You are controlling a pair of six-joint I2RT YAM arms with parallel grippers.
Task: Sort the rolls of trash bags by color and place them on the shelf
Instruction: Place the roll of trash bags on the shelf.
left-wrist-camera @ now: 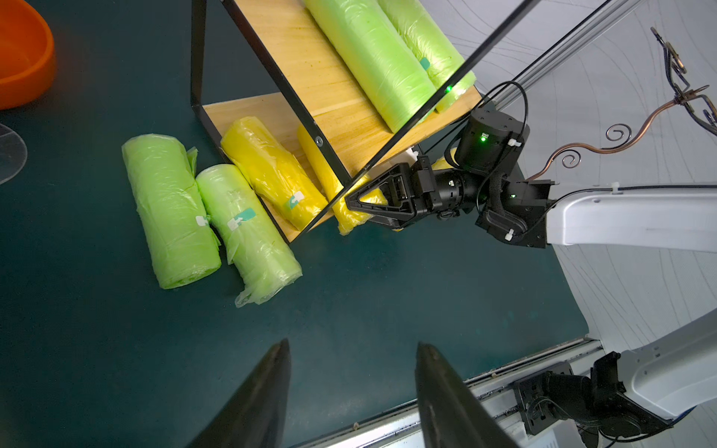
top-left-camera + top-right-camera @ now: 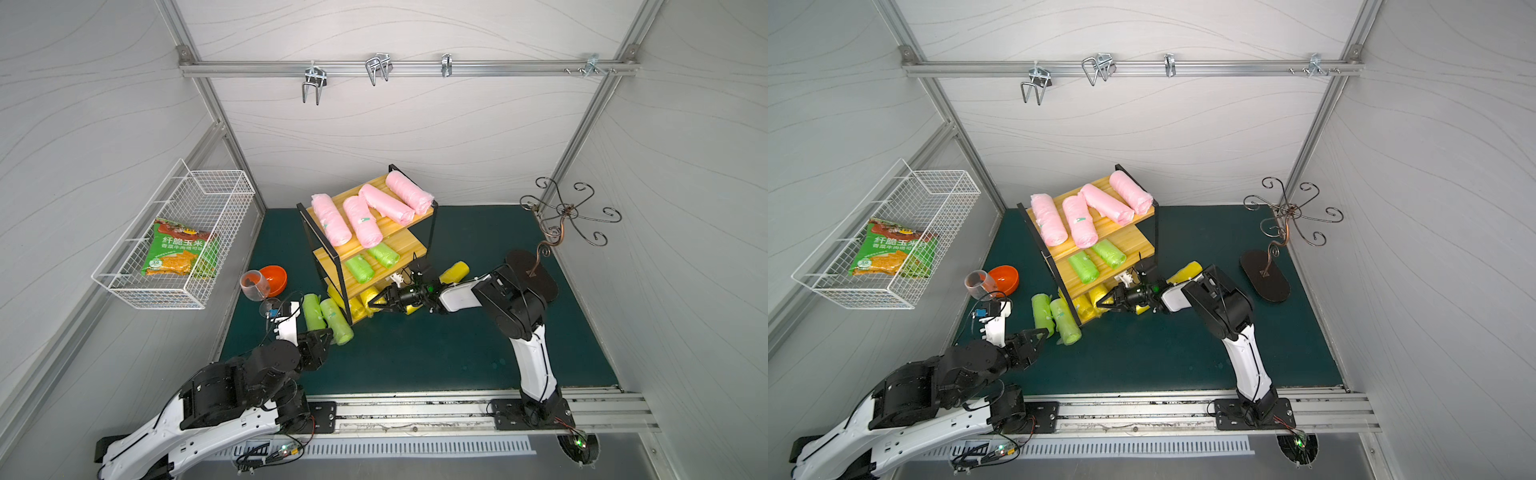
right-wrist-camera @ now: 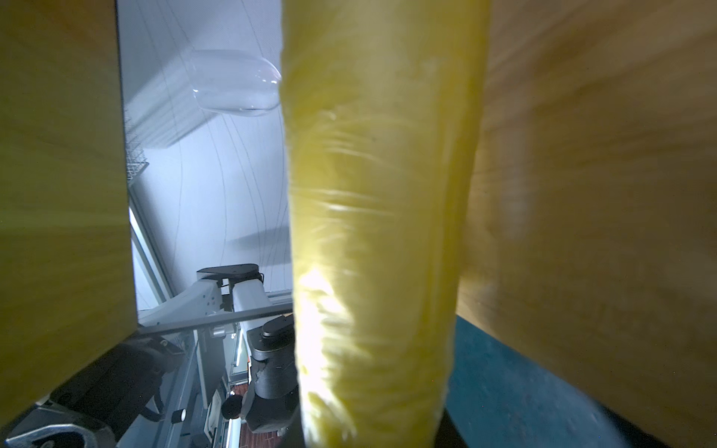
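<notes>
The shelf (image 2: pixel 409 220) stands at the back middle of the mat. Several pink rolls (image 2: pixel 361 220) lie on its top board, and two lime green rolls (image 2: pixel 359 268) are on the middle one. A labelled yellow roll (image 1: pixel 271 170) rests on the bottom board. My right gripper (image 2: pixel 370 303) is shut on a second yellow roll (image 1: pixel 351 219) at that board's front edge; this roll (image 3: pixel 372 232) fills the right wrist view. Two more green rolls (image 2: pixel 309 311) (image 2: pixel 336 322) lie on the mat left of the shelf. My left gripper (image 1: pixel 351 345) hangs open and empty just in front of them.
Another yellow roll (image 2: pixel 455 270) lies on the mat behind the right arm. An orange bowl (image 2: pixel 274 278) and a wine glass (image 2: pixel 253 284) stand left of the shelf. A white wire basket (image 2: pixel 124 286) hangs on the left wall. A metal hook stand (image 2: pixel 536 274) is at the right.
</notes>
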